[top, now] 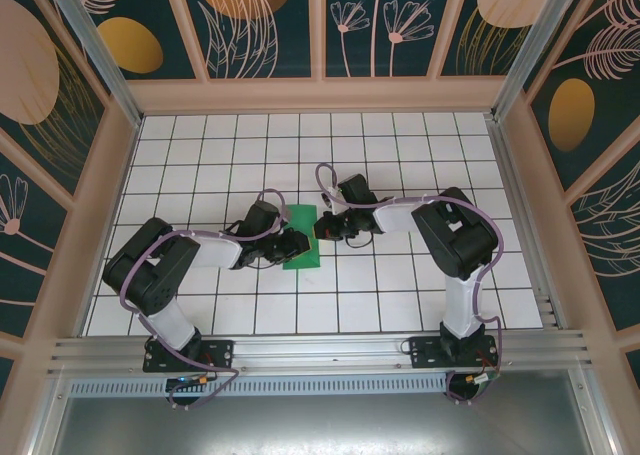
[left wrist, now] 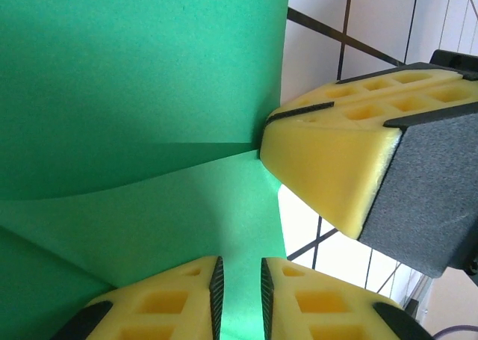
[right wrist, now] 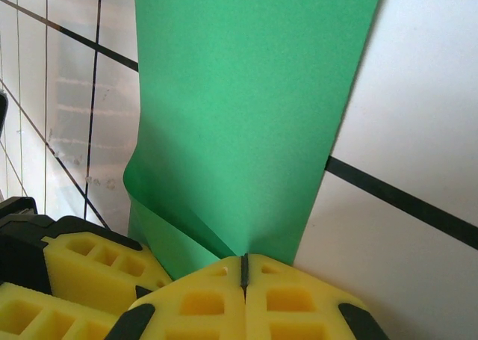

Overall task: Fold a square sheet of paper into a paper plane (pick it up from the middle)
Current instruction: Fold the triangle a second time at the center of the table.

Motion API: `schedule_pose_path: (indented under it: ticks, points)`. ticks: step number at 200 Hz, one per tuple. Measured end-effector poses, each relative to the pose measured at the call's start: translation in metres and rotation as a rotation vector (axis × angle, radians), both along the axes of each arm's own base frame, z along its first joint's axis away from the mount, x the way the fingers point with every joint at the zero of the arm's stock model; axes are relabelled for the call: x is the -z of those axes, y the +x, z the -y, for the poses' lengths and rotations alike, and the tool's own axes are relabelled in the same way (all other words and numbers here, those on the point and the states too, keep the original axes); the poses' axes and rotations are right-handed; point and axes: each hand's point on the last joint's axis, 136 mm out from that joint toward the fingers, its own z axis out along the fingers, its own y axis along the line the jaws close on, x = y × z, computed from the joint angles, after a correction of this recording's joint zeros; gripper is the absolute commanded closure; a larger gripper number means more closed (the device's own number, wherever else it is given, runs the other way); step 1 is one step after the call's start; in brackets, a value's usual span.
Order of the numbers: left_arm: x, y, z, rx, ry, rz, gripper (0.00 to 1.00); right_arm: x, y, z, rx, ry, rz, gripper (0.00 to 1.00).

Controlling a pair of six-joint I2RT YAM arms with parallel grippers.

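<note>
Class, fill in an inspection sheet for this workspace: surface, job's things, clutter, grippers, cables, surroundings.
Surface: white tiled table with dark grid lines.
Job's things: green paper, partly folded, one layer lifted, lying between the grippers.
Clutter: nothing seen.
Grippers: left gripper, jaws slightly apart over the paper; right gripper shut, tips at the paper's edge.
Cables: purple cables run along both arms.
Surroundings: leaf-patterned walls; metal frame.

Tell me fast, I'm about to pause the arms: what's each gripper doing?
Left gripper: slightly open, green paper visible through the narrow gap, no grip evident.
Right gripper: shut, pinching the paper's edge.
</note>
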Motion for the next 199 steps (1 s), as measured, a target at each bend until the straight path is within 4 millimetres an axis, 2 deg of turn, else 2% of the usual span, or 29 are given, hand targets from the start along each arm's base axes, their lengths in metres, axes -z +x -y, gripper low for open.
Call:
schedule_pose_path:
  ticks: [21,61,84,109,160,199]
  points:
    - [0.001,0.001,-0.001,-0.006,0.010,-0.002,0.76,-0.001,0.001,0.000,0.002,-0.004,-0.006,0.88]
    - [0.002,0.001,-0.001,-0.010,0.018,-0.004,0.78,-0.009,0.013,0.008,0.052,0.001,-0.002,0.84]
    - [0.003,0.001,-0.001,-0.011,0.017,-0.006,0.78,-0.021,0.020,0.012,0.072,0.020,0.022,0.87]
    - [0.003,0.001,-0.001,-0.012,0.018,-0.007,0.78,-0.027,0.017,0.008,0.056,0.040,0.032,0.93]
    - [0.003,0.001,-0.001,-0.017,0.016,-0.013,0.79,-0.024,-0.001,-0.003,0.003,0.047,0.011,0.96]
    - [0.003,0.001,-0.001,-0.017,0.016,-0.013,0.79,-0.007,-0.003,-0.002,-0.001,0.025,-0.020,0.96]
